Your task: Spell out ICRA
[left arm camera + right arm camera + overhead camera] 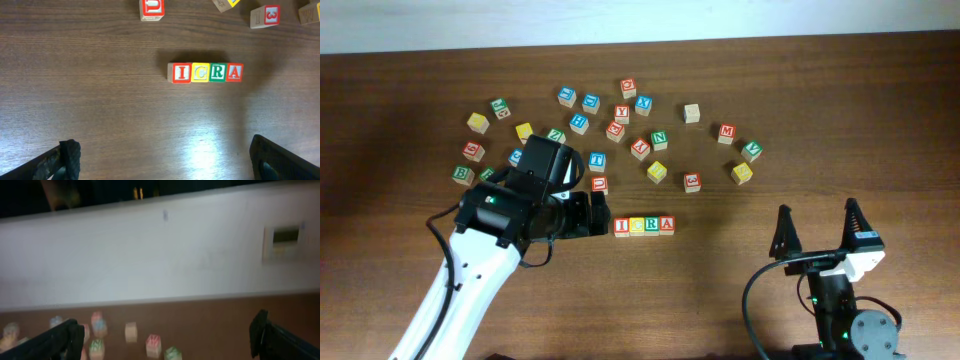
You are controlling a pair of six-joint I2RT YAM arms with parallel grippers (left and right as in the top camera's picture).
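Observation:
Four cubes stand touching in a straight row reading I C R A: red I (181, 73), yellow C (200, 73), green R (217, 72), red A (234, 72). From overhead the row (644, 226) lies at mid-table. My left gripper (602, 216) sits just left of the I cube, open and holding nothing. In its wrist view the left gripper (165, 160) is back from the row, with bare wood between the fingers. My right gripper (817, 212) is open at the front right, far from the row, and it (165, 335) points at blurred cubes and a wall.
Several loose letter cubes lie scattered in an arc behind the row, among them a red cube marked 3 (692, 182) and a red-lettered cube (599, 184) close to the left gripper. A plain cube (692, 113) sits further back. A white wall (160, 255) runs behind the table.

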